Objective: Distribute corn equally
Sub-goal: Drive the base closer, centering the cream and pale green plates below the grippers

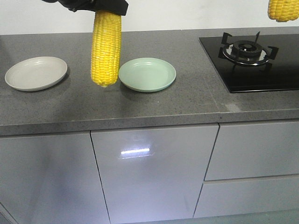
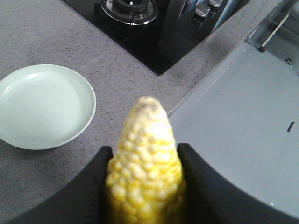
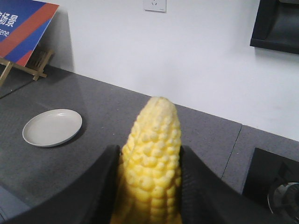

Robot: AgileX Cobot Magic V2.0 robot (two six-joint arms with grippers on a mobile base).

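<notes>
- the left gripper (image 2: 144,150) is clamped on a corn cob (image 1: 106,49), which hangs tip-down over the bare table (image 1: 187,105), between the beige plate (image 1: 36,73) and the green plate (image 1: 147,74).
- the right gripper (image 3: 149,150) grips a second cob (image 1: 282,10), held high above the stove (image 1: 252,53).
- both plates look empty, so one cob to each seems a fair start.
- shift the left cob sideways over a plate's middle, lower it, and tilt it flat before letting go. dropped on its tip, it may topple over the shallow rim.
</notes>
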